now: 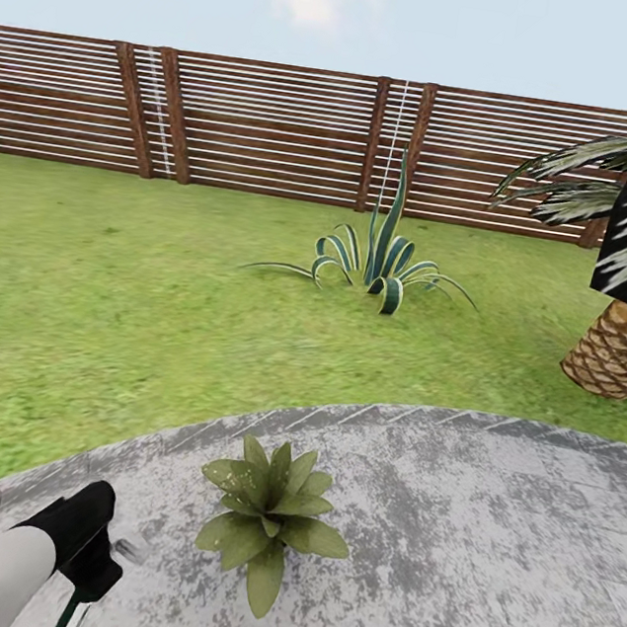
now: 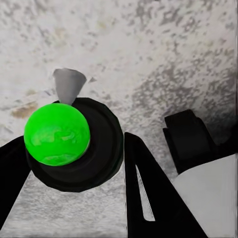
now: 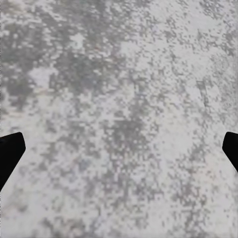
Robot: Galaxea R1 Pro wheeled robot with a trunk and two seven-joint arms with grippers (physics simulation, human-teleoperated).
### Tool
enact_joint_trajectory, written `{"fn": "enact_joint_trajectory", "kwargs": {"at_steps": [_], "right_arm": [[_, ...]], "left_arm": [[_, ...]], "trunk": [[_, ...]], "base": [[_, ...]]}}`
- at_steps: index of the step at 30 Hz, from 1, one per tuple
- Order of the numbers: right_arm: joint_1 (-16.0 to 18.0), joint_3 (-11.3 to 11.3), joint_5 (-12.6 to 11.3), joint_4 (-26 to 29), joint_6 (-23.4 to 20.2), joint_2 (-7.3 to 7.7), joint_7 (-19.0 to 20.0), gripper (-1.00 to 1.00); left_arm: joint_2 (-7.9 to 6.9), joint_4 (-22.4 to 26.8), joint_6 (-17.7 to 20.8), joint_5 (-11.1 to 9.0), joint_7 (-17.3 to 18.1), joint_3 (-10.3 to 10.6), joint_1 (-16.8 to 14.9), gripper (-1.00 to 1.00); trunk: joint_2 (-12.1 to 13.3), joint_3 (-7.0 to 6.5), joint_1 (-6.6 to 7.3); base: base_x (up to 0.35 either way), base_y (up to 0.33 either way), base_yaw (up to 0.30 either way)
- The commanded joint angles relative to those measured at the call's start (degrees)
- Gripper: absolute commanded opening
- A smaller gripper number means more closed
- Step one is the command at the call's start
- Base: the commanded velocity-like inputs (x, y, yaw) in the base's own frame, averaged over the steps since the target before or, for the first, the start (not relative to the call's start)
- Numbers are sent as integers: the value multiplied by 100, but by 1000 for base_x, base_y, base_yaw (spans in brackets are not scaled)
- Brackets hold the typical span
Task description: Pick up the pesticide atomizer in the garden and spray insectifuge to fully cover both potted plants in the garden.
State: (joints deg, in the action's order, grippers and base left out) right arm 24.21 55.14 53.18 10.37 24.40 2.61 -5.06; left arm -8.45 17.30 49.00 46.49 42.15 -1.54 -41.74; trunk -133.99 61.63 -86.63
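**Rough stone, shiny ball**

The paved round [image 1: 481, 537] looks like rough, blotchy grey stone. The fence [image 1: 270, 128] is brown wood slats. The atomizer [image 2: 67, 144] has a shiny green ball on smooth black plastic. The palm trunk [image 1: 619, 352] looks scaly.

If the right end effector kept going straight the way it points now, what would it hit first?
Most likely the mottled grey paving. The right wrist view looks between the right end effector's spread fingertips at bare paving with nothing in between. How far off it is cannot be judged.
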Motion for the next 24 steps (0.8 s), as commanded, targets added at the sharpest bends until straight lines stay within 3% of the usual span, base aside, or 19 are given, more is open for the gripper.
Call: {"fn": "enact_joint_trajectory", "kwargs": {"at_steps": [1, 6, 13, 18, 24], "right_arm": [[5, 32, 61, -10, 21, -1, -32, 100], [5, 32, 61, -17, 21, -19, -38, 100], [5, 32, 59, -14, 21, -21, -37, 100], [5, 32, 61, -9, 21, 15, -31, 100], [5, 32, 61, -3, 21, 13, -30, 100]], "left_arm": [[25, 13, 13, 63, 51, -17, -2, -100], [225, 43, 20, 43, 56, -43, -11, -100], [421, 66, 19, 34, 51, -42, -18, -100], [430, 303, 49, 31, 55, -73, -18, -100], [430, 350, 57, 32, 44, -75, -18, -100]], "trunk": [[-2, 5, 1], [-2, 5, 1], [-2, 5, 1], [-2, 5, 1], [-2, 5, 1]], "base": [[0, 0, 0], [0, 0, 25], [41, -52, 225], [51, -241, 47], [-256, -76, 2]]}}
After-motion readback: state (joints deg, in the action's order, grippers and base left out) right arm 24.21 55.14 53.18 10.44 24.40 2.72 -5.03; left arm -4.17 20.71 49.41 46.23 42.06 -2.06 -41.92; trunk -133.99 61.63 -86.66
